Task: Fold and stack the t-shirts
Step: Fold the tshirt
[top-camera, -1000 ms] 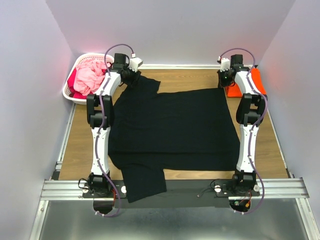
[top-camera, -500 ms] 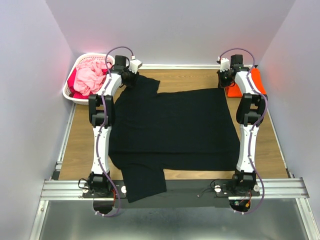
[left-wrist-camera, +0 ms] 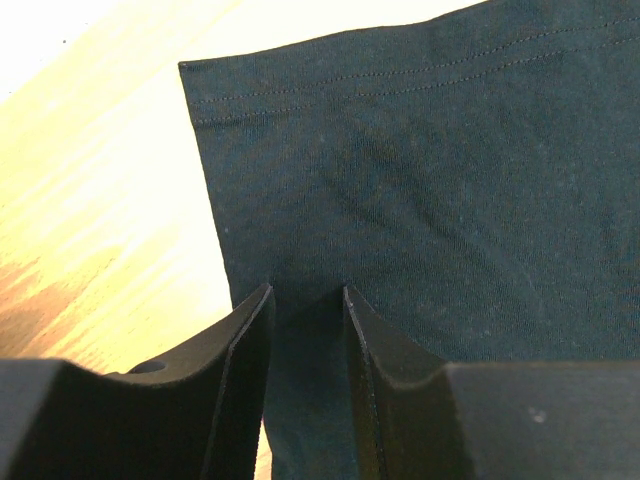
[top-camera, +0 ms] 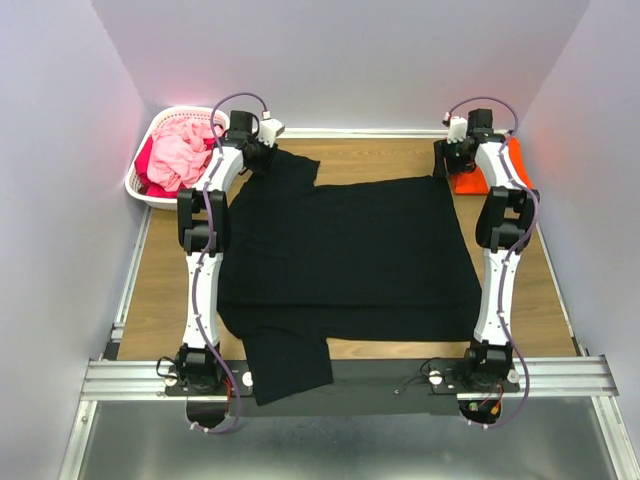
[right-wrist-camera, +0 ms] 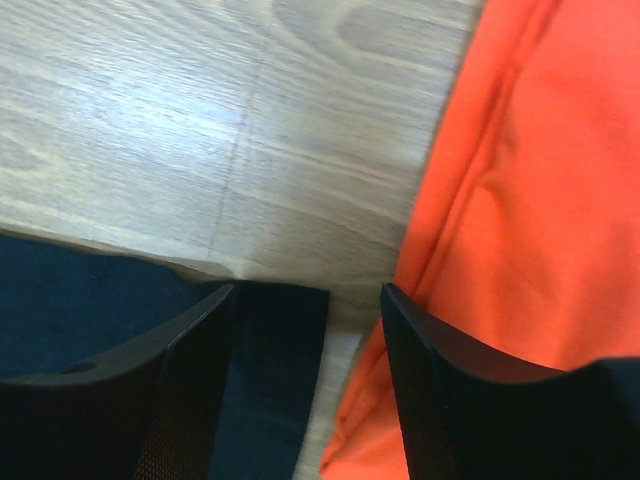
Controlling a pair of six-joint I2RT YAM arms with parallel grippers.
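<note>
The black t-shirt [top-camera: 345, 250] lies spread flat across the table, one sleeve hanging over the near edge. My left gripper [top-camera: 262, 152] is down on its far left sleeve. In the left wrist view the left gripper [left-wrist-camera: 307, 290] is open, jaws narrowed, with sleeve cloth [left-wrist-camera: 420, 170] lying in the gap. My right gripper [top-camera: 446, 162] is at the shirt's far right corner. In the right wrist view the right gripper [right-wrist-camera: 308, 287] is open over the black corner [right-wrist-camera: 270, 370] and holds nothing. The folded orange t-shirt [right-wrist-camera: 540, 200] lies just beside its right finger.
A white lattice basket [top-camera: 140, 182] with pink and red clothes [top-camera: 178, 155] stands at the far left corner. The orange t-shirt [top-camera: 515, 160] sits in the far right corner against the wall. Bare wood [top-camera: 160, 280] shows left of the black shirt.
My right gripper has opened and let go of the black shirt's far right corner, shifting slightly right. My left gripper's jaws have narrowed on the sleeve.
</note>
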